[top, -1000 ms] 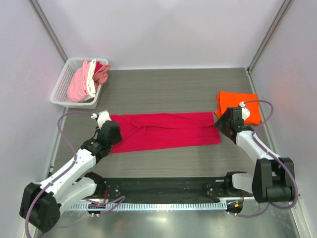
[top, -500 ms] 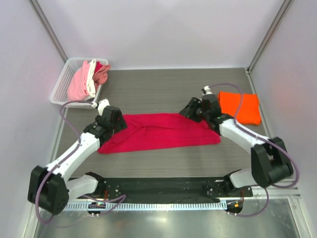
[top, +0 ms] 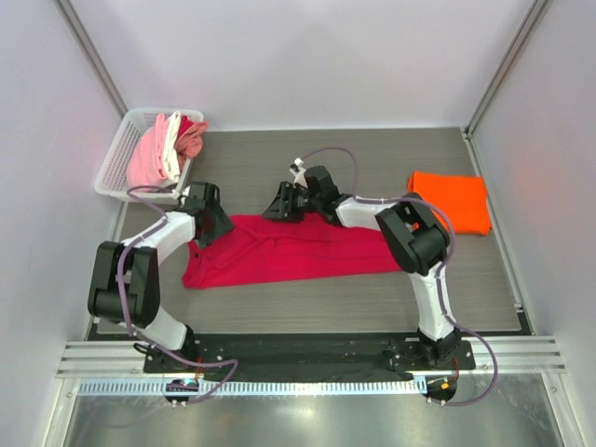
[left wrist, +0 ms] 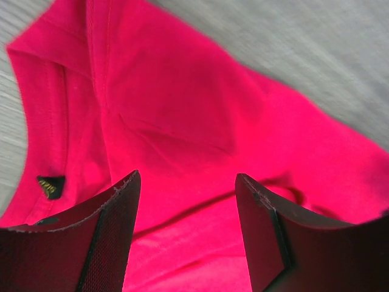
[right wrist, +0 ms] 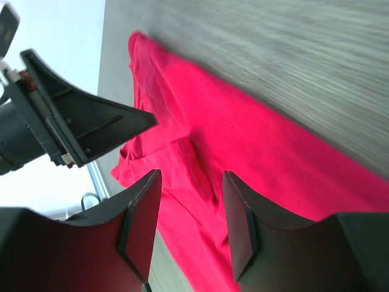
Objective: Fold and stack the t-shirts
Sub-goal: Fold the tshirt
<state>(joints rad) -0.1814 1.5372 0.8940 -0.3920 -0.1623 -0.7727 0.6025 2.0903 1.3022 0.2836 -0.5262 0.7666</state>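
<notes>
The crimson t-shirt point(top: 298, 251) lies as a long folded band across the middle of the table. My left gripper point(top: 210, 226) is open just above its far left corner; the left wrist view shows crimson cloth point(left wrist: 182, 115) between the open gripper point(left wrist: 186, 177) and the dark neck label point(left wrist: 50, 186). My right gripper point(top: 278, 209) is open over the band's far edge, left of centre; the right wrist view shows the open gripper point(right wrist: 191, 174) above the shirt point(right wrist: 243, 146). The orange t-shirt point(top: 453, 200) lies folded at the right, apart from both grippers.
A white basket point(top: 114, 160) at the far left corner holds a pink shirt point(top: 147, 160) and a white shirt point(top: 172, 149). Grey side walls close in the table. My left arm point(right wrist: 73, 128) shows close by in the right wrist view.
My right gripper has swung from the shirt's right end along its far edge to left of centre. My left gripper has come down at the far left corner. The shirt's left end has shifted.
</notes>
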